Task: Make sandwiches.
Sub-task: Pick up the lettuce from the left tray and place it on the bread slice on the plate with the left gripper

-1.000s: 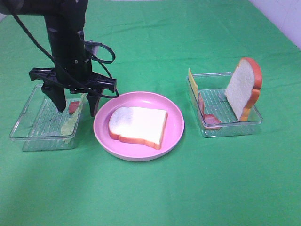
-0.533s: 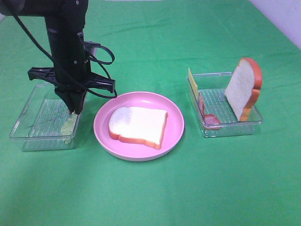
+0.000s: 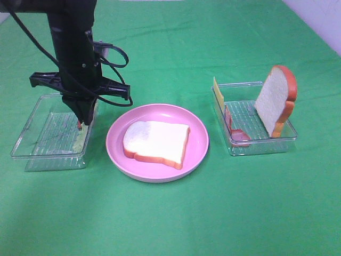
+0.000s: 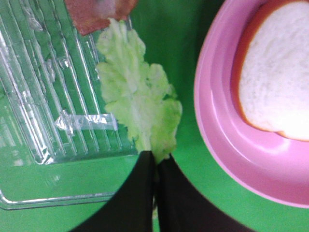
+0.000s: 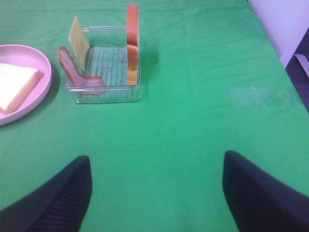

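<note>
Closed since a second ago: our left gripper [image 4: 155, 163], fingers pinching the lettuce leaf [image 4: 137, 96] over the left tray [image 3: 32, 140] edge.
We log one bread slice [image 3: 157, 141] on the pink plate [image 3: 200, 144]; lettuce leaf, bacon [image 3: 237, 135], cheese [image 3: 217, 93] and the upright second slice [image 3: 274, 98] remain unstacked. Our right gripper [image 5: 155, 166] hangs spread, empty.

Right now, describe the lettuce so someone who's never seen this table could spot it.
Find the round pink plate mid-cloth, then the clear tray on its left. The lettuce lies over that tray's plate-side edge, pinched by the left end effector: pale green and ruffled, unlike the reddish bacon beside it.
</note>
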Robot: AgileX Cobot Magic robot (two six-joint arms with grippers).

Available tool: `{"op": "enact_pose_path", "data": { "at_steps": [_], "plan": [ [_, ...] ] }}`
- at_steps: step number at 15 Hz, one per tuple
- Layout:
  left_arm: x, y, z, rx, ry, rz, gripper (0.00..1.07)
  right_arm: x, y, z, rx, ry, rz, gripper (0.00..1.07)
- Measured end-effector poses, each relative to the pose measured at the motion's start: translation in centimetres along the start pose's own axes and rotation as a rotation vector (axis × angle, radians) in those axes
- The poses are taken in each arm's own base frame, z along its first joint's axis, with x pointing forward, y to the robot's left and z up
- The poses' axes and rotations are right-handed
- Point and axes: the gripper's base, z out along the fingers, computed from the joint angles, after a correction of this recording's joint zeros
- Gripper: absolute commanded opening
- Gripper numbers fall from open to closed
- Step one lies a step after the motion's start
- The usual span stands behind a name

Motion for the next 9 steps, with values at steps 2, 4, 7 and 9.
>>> {"op": "enact_pose_path", "data": {
  "at_steps": [2, 4, 7, 9],
  "plan": [
    [0.4, 0.0, -2.1, 0.041, -0.04, 0.003, 0.0, 0.0, 0.0, 0.0, 0.001, 0.0, 0.0, 0.71],
    [1.3, -1.2, -5.7, 0.231, -0.108, 0.05, 0.0, 0.0, 0.0, 0.0, 0.001, 0.0, 0.0, 0.71],
    [1.5, -3.1, -6.7, 0.466, -0.12, 0.114, 0.0, 0.0, 0.0, 0.0, 0.0, 0.0, 0.0, 0.71],
    [1.2, -4.3, -6.1, 0.589, -0.111, 0.151, 0.0, 0.0, 0.0, 0.0, 0.0, 0.0, 0.0, 0.71]
  ]
}}
